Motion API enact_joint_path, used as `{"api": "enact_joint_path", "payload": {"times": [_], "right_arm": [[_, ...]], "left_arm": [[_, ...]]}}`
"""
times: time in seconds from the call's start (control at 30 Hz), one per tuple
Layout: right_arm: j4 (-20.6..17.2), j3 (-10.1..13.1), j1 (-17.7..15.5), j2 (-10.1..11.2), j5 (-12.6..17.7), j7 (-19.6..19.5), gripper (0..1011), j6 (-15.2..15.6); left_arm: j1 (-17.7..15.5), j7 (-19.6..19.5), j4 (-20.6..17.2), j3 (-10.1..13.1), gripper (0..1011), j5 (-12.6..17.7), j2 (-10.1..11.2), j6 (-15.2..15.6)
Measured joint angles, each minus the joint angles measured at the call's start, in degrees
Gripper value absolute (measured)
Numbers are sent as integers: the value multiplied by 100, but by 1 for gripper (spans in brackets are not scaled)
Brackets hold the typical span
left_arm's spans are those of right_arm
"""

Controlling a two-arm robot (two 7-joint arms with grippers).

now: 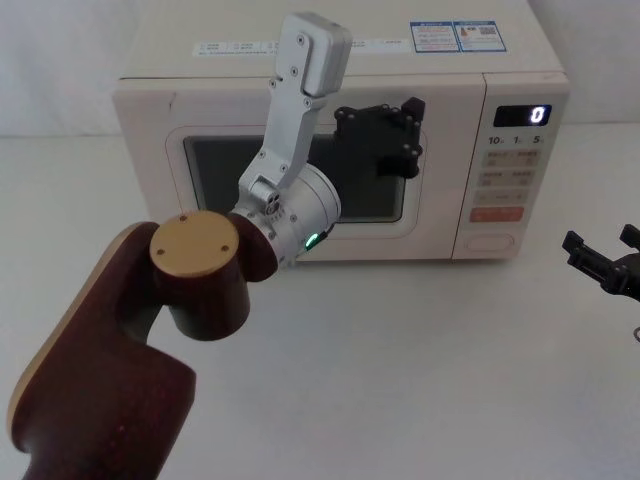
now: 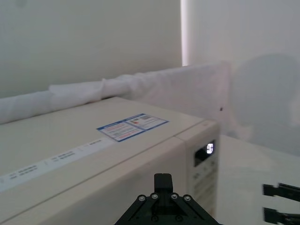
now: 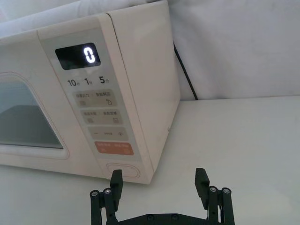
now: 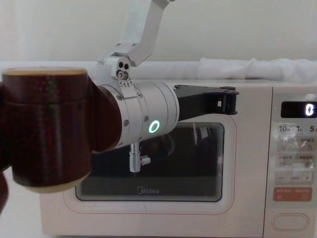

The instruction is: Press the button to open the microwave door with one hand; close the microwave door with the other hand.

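The cream microwave (image 1: 340, 160) sits square at the back of the white bench (image 1: 400, 380), and the microwave door (image 4: 148, 203) is shut flush with the body, its dark window framed by the thin red line with the Midea logo below the glass. The left arm's maroon link and silver wrist, green ring glowing, rise in front of the door, and the left gripper (image 1: 385, 135) sits at the upper right part of the window, up against the door front as the head view shows it; whether its jaws are open or closed, I cannot tell from here. Over to the right, the control panel (image 3: 101, 117) shows a lit "0" on its display (image 3: 77, 56), rows of small grey-labelled keys beneath, then the orange-red key (image 3: 114, 148). At the very bottom of that panel lies the button (image 3: 123, 169), the wide cream pill. The right gripper (image 3: 159, 183) hovers low over the bench just in front of the microwave's lower right corner, jaws spread wide apart and holding nothing, one black finger (image 3: 116, 180) near the button but apart from it.
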Motion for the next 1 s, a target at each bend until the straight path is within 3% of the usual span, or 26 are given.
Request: {"api": "enact_joint_path", "payload": {"times": [0.47, 0.73, 1.0], "right_arm": [[0, 0, 0, 0, 0, 0, 1000, 0], [0, 0, 0, 0, 0, 0, 1000, 0], [0, 0, 0, 0, 0, 0, 1000, 0]], "left_arm": [[358, -64, -528, 90, 0, -240, 357, 75], [940, 104, -1050, 7, 0, -335, 633, 146], [1428, 263, -1384, -124, 0, -431, 745, 72]]}}
